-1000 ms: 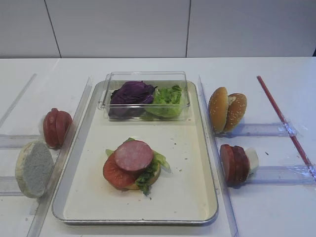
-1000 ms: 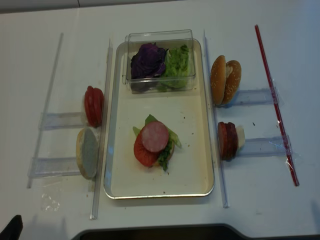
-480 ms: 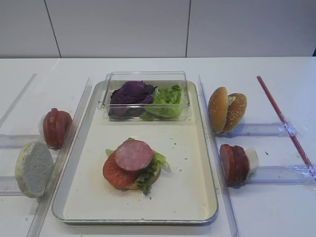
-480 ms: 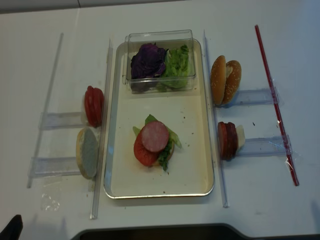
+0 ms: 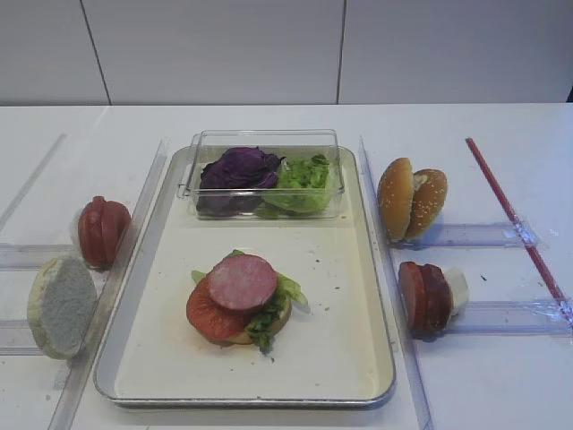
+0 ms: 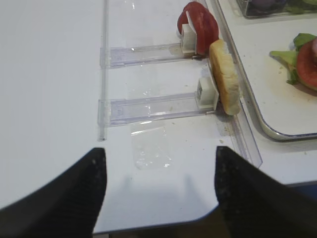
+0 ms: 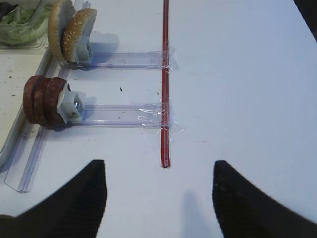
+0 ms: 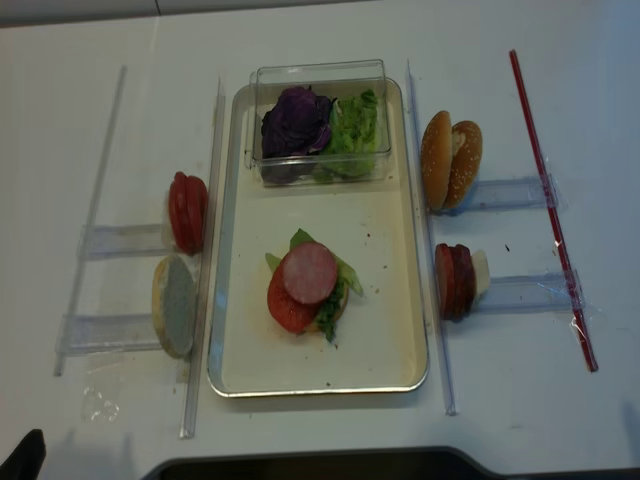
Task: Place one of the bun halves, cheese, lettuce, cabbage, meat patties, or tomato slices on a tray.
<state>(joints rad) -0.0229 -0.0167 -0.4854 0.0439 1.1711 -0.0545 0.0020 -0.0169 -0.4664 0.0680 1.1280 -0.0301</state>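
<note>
The tray (image 5: 376,269) is set on the white tabletop (image 5: 501,376) with its long axis running from the near edge toward the far wall. A stack is seen lying flat near the tray's middle: a bun half (image 5: 240,335) at the bottom, lettuce (image 5: 288,288) and a tomato slice (image 5: 210,315) over it, and a meat patty (image 5: 242,281) on top, face up. A clear box (image 5: 267,173) holding purple cabbage (image 5: 237,167) and more lettuce is placed across the tray's far end.

Left of the tray, tomato slices (image 5: 102,231) are stood on edge in a clear rack (image 6: 143,49), and a bun half (image 5: 61,306) is stood on edge nearer the front, its pale cut face turned toward the camera in the high view. Right of the tray, two bun halves (image 5: 411,199) are stood on edge, crusts outward, and meat patties (image 5: 425,297) are stood on edge nearer the front. A red rod (image 5: 515,218) is laid along the far right.

The right tool (image 7: 158,198) is seen wide open above bare tabletop with nothing between its fingers. The left tool (image 6: 158,193) is likewise spread open and empty, near the rack ends.
</note>
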